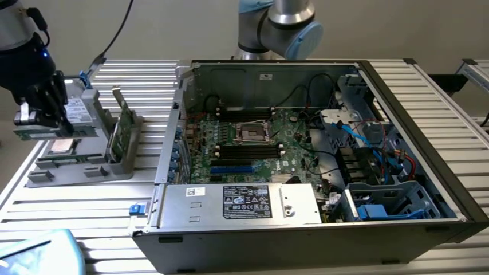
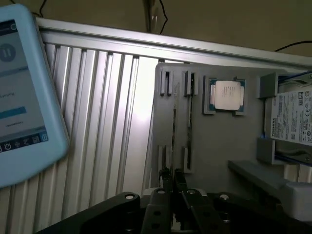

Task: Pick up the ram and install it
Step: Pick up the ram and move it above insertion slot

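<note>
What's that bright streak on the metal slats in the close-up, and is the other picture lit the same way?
Wrist view: glare washes out the slats beside the holder; exterior view: the light is even, and the inside of the case is darker.

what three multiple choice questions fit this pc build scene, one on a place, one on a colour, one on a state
1. Where is the gripper?
A) above the grey holder, at the exterior view's left
B) at that view's middle
C) at that view's far right

2. What colour is the ram standing in the holder?
A) red
B) green
C) white

3. What state is the computer case in?
A) closed
B) open, with the motherboard exposed
C) turned upside down

Answers:
1 A, the gripper hangs over the holder, well apart from the case.
2 B, the upright stick's board is green.
3 B, the motherboard and cables show through the open side.
</note>
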{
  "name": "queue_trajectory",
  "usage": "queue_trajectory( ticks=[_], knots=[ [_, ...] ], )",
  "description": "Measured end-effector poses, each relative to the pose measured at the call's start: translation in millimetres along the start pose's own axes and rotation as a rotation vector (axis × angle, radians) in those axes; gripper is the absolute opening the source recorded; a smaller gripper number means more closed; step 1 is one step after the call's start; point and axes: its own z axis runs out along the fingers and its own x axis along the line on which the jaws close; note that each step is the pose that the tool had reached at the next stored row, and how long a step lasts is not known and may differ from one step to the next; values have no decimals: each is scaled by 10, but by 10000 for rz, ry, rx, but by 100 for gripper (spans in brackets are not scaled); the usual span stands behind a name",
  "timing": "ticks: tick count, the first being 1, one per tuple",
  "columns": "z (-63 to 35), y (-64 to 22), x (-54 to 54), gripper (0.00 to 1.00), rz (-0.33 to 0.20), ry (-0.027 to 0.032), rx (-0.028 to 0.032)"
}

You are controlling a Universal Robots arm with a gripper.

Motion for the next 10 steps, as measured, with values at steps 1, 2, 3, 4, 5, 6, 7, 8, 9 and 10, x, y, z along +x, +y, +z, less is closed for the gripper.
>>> queue_trajectory(
  ticks=[1,2,3,4,5,6,7,8,9,10],
  knots=[
    [-37,-32,4,13,-1,-17,-4],
    [-74,-65,8,13,-1,-33,-11],
    [-113,-99,12,13,-3,-51,-16],
    [-150,-133,16,13,-4,-69,-21],
    [-186,-165,20,13,-5,-88,-26],
    [-220,-198,24,13,-7,-109,-32],
    [-252,-230,27,13,-7,-132,-36],
    [-285,-262,31,13,-8,-157,-40],
    [-313,-291,34,13,-10,-180,-47],
    [-342,-322,38,13,-11,-206,-54]
  ],
)
